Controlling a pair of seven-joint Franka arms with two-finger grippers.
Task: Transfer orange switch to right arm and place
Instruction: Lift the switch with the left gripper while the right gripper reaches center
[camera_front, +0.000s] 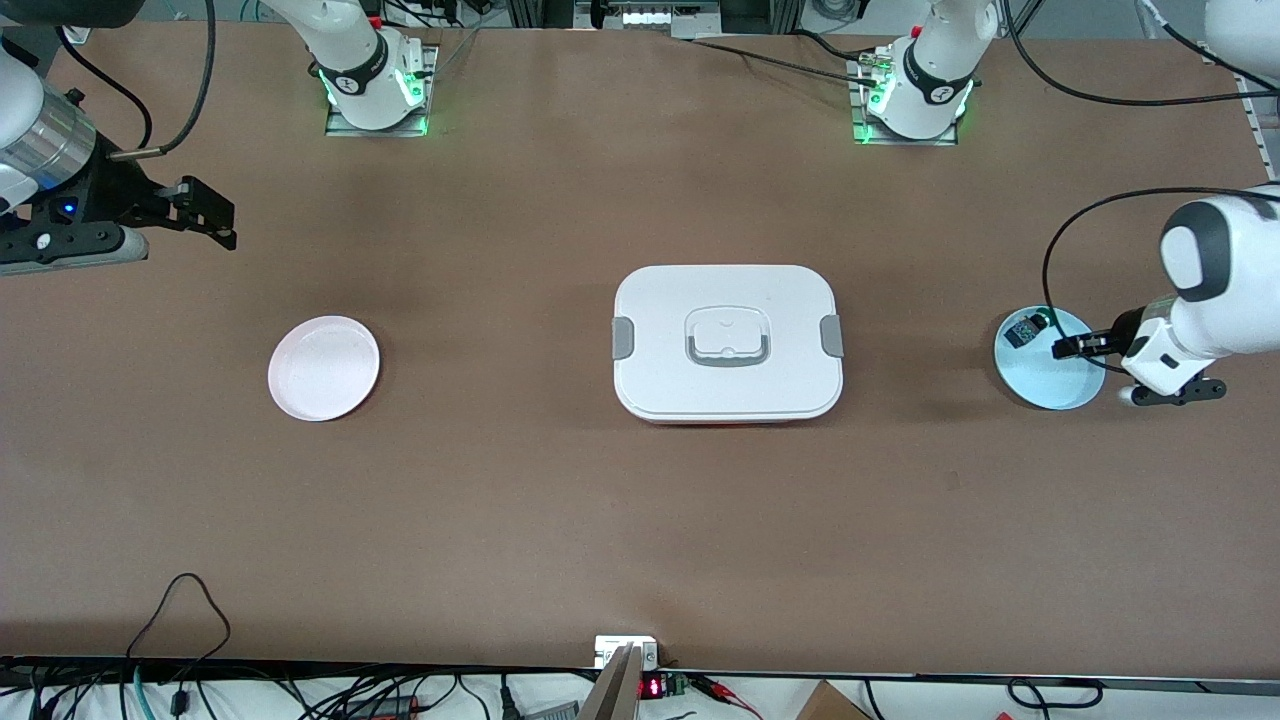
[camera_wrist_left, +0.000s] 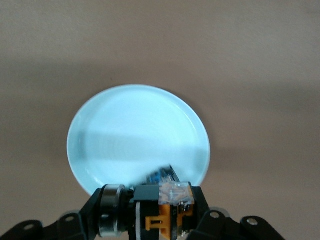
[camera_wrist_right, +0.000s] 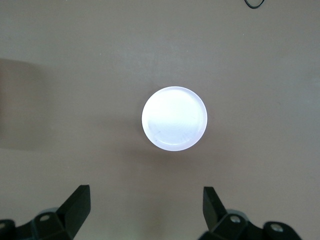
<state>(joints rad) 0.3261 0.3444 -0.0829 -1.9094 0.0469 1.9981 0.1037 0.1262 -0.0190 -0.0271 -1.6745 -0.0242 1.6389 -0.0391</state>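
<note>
The orange switch (camera_wrist_left: 165, 210), a stubby black part with an orange band and a clear cap, lies crosswise between the jaws of my left gripper (camera_wrist_left: 161, 216), which is shut on it. That gripper (camera_front: 1066, 347) is over the pale blue plate (camera_front: 1052, 385) at the left arm's end of the table. In the front view the gripper hides the switch. The right arm (camera_front: 45, 150), with its silver cuff, hangs at its own end of the table. Its gripper (camera_front: 218, 218) is open and empty, above bare table (camera_wrist_right: 147, 200) beside the white plate (camera_wrist_right: 174, 118).
A second small black switch with a green part (camera_front: 1024, 330) lies on the blue plate (camera_wrist_left: 135, 135), just past my left gripper's tips. A white lidded box (camera_front: 727, 342) with grey clips sits mid-table. The white plate (camera_front: 323, 368) lies toward the right arm's end.
</note>
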